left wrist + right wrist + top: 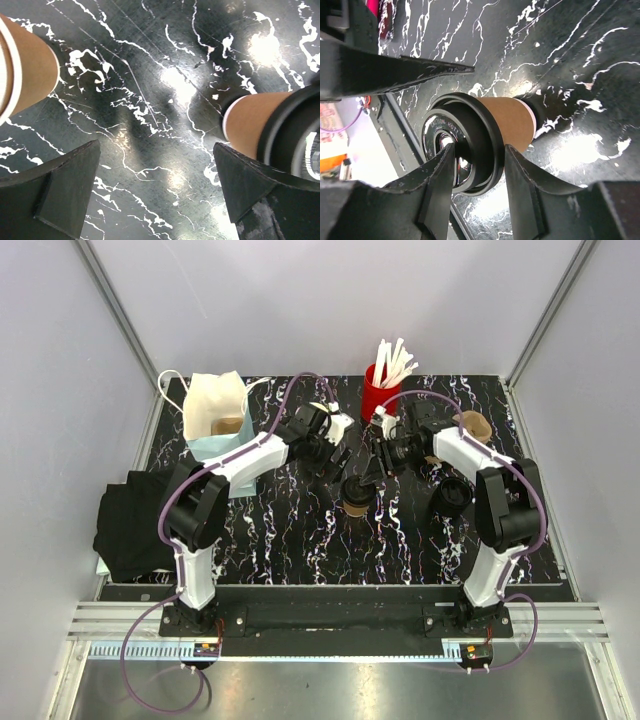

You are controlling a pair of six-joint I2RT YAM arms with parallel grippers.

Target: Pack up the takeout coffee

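The takeout coffee cup [353,507], brown paper with a black lid [355,487], stands at the middle of the marbled table. In the right wrist view my right gripper [476,159] is shut on the lid [480,125], one finger on its top and one on its outer rim, above the brown cup wall [512,117]. From above, the right gripper [373,472] is at the cup's right. My left gripper [335,453] is open and empty just left of the cup. In its wrist view its jaws [157,170] frame bare table, with the lidded cup [250,125] at right.
A second brown white-rimmed cup [25,70] is at the left. A red cup of white sticks [385,380] stands at the back. A stack of brown cups [472,425] lies far right, black lids [450,495] near it. A paper bag [215,415] stands back left, with black cloth [130,520] beside it.
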